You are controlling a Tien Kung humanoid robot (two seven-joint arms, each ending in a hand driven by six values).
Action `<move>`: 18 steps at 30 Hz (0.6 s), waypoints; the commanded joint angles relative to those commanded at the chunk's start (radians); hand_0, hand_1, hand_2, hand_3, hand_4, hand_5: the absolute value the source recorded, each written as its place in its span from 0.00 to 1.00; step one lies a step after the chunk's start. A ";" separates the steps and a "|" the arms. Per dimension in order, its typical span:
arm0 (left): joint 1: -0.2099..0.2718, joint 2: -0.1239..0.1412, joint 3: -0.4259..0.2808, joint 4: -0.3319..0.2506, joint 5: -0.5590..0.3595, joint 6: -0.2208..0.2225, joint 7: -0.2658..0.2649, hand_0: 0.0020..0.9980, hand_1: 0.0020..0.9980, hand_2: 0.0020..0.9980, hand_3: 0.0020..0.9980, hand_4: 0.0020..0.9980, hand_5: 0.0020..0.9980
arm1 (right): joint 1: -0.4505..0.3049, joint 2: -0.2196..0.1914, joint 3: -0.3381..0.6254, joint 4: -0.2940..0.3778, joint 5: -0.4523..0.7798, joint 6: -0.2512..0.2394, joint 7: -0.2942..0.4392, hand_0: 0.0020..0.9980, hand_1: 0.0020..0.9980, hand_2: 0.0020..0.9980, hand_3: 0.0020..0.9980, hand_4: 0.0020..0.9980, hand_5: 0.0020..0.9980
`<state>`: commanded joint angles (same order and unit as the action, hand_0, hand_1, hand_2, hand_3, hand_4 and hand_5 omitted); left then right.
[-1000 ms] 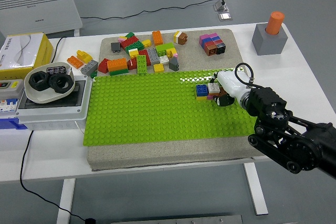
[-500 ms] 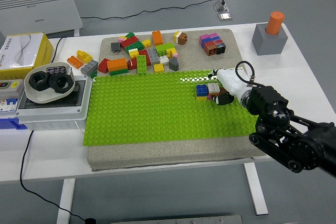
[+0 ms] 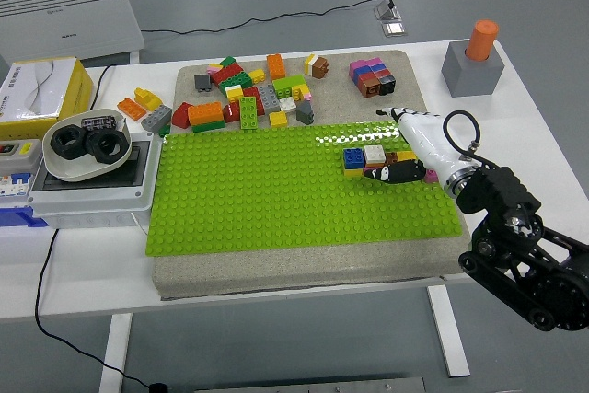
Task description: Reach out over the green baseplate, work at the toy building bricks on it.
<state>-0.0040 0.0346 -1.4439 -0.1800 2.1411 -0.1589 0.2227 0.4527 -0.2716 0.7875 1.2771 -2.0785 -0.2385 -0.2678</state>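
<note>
The green baseplate (image 3: 276,190) lies on a beige mat in the middle of the table. A small cluster of bricks (image 3: 361,159), blue, white, yellow and pink, is stuck on its right part. My right hand (image 3: 394,146), white with black fingertips, comes in from the lower right and sits just right of the cluster. Its fingers are spread: one fingertip (image 3: 383,114) points toward the plate's far edge, and the thumb (image 3: 388,173) lies low beside the cluster's near side. It holds nothing. The left arm is out of view.
Several loose bricks (image 3: 248,94) lie on the mat behind the plate, with a stacked block of bricks (image 3: 373,76) at the back right. A grey block with an orange cylinder (image 3: 473,62) stands far right. A white bowl with black rings (image 3: 85,144) sits on a grey box at left.
My right hand has pulled back to the right off the brick cluster and lifted. The forearm has swung toward the table's right edge. The cluster has stayed in place.
</note>
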 joint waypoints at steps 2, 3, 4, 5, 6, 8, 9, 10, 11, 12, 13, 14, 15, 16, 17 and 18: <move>0.000 -0.001 -0.002 0.000 0.004 0.000 0.000 0.73 0.32 0.35 0.58 0.45 0.20 | -0.012 0.000 -0.004 -0.009 -0.003 -0.037 0.011 0.81 0.83 0.89 0.65 1.00 0.59; 0.000 -0.001 -0.003 0.000 0.006 0.000 0.000 0.73 0.32 0.35 0.58 0.45 0.20 | -0.017 0.001 -0.007 -0.014 -0.004 -0.050 0.015 0.81 0.83 0.89 0.57 1.00 0.60; 0.000 -0.001 -0.003 0.000 0.008 0.000 0.000 0.73 0.32 0.35 0.58 0.45 0.20 | -0.021 0.004 -0.011 -0.020 -0.005 -0.060 0.018 0.81 0.83 0.89 0.57 1.00 0.60; 0.000 -0.002 -0.004 0.000 0.009 0.000 0.000 0.73 0.32 0.35 0.58 0.45 0.20 | -0.026 0.007 -0.014 -0.025 -0.006 -0.067 0.021 0.81 0.83 0.89 0.57 1.00 0.60; 0.001 -0.002 -0.005 0.000 0.010 0.000 0.000 0.73 0.32 0.35 0.58 0.45 0.20 | -0.028 0.009 -0.015 -0.029 -0.006 -0.072 0.022 0.81 0.83 0.89 0.57 1.00 0.60; 0.001 -0.003 -0.005 0.000 0.012 0.000 0.000 0.73 0.32 0.35 0.58 0.45 0.20 | -0.034 0.016 -0.018 -0.038 -0.006 -0.079 0.024 0.81 0.83 0.89 0.57 1.00 0.60; 0.001 -0.003 -0.006 0.000 0.013 0.000 0.000 0.73 0.32 0.35 0.58 0.45 0.20 | -0.036 0.019 -0.019 -0.042 -0.005 -0.081 0.025 0.81 0.84 0.89 0.57 1.00 0.61; 0.001 -0.003 -0.006 0.000 0.013 0.000 0.000 0.73 0.32 0.35 0.58 0.45 0.20 | -0.037 0.022 -0.019 -0.045 -0.005 -0.081 0.026 0.81 0.84 0.89 0.57 1.00 0.61; 0.001 -0.003 -0.006 0.000 0.013 -0.001 0.000 0.73 0.32 0.35 0.58 0.45 0.20 | -0.036 0.024 -0.020 -0.050 -0.004 -0.082 0.026 0.81 0.84 0.89 0.57 1.00 0.61; 0.001 -0.003 -0.005 0.000 0.013 -0.001 0.000 0.73 0.32 0.35 0.58 0.45 0.20 | -0.035 0.025 -0.021 -0.052 -0.003 -0.083 0.026 0.81 0.84 0.89 0.57 1.00 0.61; 0.000 -0.003 -0.005 0.000 0.013 -0.001 0.001 0.73 0.32 0.35 0.58 0.45 0.20 | -0.034 0.026 -0.022 -0.055 -0.002 -0.083 0.026 0.81 0.84 0.89 0.57 1.00 0.61; 0.000 -0.003 -0.004 0.000 0.012 -0.002 0.001 0.73 0.32 0.35 0.58 0.45 0.20 | -0.033 0.027 -0.023 -0.058 0.000 -0.083 0.026 0.81 0.84 0.89 0.57 1.00 0.61; 0.000 -0.003 -0.004 0.000 0.012 -0.002 0.001 0.73 0.32 0.35 0.58 0.45 0.20 | -0.030 0.028 -0.025 -0.062 0.001 -0.084 0.026 0.81 0.84 0.90 0.59 1.00 0.62; 0.000 -0.003 -0.004 0.000 0.012 -0.002 0.001 0.73 0.32 0.35 0.58 0.45 0.20 | -0.028 0.029 -0.025 -0.065 0.002 -0.084 0.026 0.81 0.84 0.90 0.59 1.00 0.62; 0.000 -0.003 -0.004 0.000 0.013 -0.002 0.001 0.73 0.32 0.35 0.58 0.45 0.20 | -0.026 0.030 -0.027 -0.068 0.003 -0.083 0.026 0.81 0.84 0.90 0.59 1.00 0.62; 0.000 -0.003 -0.004 0.000 0.013 -0.003 0.001 0.73 0.32 0.35 0.58 0.45 0.20 | -0.024 0.031 -0.027 -0.071 0.004 -0.083 0.026 0.81 0.84 0.90 0.59 1.00 0.62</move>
<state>-0.0042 0.0316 -1.4482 -0.1800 2.1540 -0.1615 0.2242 0.4288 -0.2410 0.7604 1.2062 -2.0745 -0.3214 -0.2417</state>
